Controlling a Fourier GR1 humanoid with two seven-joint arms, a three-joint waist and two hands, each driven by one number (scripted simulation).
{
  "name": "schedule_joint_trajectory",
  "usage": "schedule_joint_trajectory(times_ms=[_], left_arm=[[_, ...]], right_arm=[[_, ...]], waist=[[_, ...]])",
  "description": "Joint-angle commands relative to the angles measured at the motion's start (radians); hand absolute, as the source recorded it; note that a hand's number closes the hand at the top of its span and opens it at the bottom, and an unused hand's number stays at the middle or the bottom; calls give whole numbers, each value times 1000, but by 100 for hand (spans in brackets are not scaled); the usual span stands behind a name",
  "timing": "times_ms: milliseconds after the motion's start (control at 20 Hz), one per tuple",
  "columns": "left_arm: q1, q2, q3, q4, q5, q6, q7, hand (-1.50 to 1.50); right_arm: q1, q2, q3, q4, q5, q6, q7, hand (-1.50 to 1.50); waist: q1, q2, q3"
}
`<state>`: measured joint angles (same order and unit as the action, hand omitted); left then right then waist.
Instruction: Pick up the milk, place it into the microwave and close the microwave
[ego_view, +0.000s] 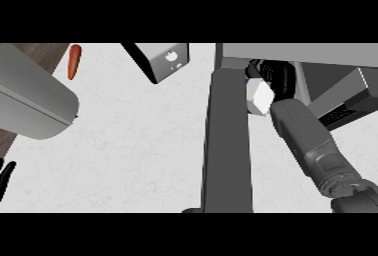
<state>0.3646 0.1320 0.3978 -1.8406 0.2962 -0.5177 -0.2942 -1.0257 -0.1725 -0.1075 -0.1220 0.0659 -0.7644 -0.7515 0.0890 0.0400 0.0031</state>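
At the far left edge, low down, the left hand (7, 172) shows only as a few slim black fingers, straight and relaxed, resting and holding nothing. Above it and to its right bulks a big, smooth, pale grey rounded form (33, 102), like a cylinder with a capped end, which hides part of a dark wood-grained surface (35, 51) at the upper left corner. Beside that wood lies a narrow, tapering orange carrot (73, 62), well above the left hand. Everything stands on the table (136, 145), white with a faint mottled, stone-like texture.

Further right, near the top, sits a boxy grey carton-like object (168, 59) with a flat pale face bearing a small white mark and a black slanted edge.

Right of the middle, the microwave door (227, 145) stands open, seen edge-on as a long, flat, dark grey slab running from top to bottom. Behind it is the microwave (295, 52), a grey metal box with a dark cavity.

The right hand (272, 80) is reached in past the door, at the mouth of that cavity, its black fingers curled around the milk (260, 96). The milk is a small white faceted carton, showing just below the fingers and right beside the door's inner face. The matte grey right forearm (310, 145), a jointed cylinder, slants up from the lower right corner to the hand.
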Motion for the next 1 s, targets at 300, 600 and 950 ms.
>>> schedule_joint_trajectory(times_ms=[300,600,950], left_arm=[[-43,-12,-34,34,-44,7,-6,-150],[-73,-13,-35,42,-38,23,12,-150],[-102,-2,-43,64,-36,18,28,-150]], right_arm=[[10,-54,-31,31,-7,-40,-4,150],[56,-92,-62,35,-33,-9,-12,150],[35,-103,-7,75,30,-48,27,150]], waist=[[24,14,1],[28,24,4],[49,28,4]])
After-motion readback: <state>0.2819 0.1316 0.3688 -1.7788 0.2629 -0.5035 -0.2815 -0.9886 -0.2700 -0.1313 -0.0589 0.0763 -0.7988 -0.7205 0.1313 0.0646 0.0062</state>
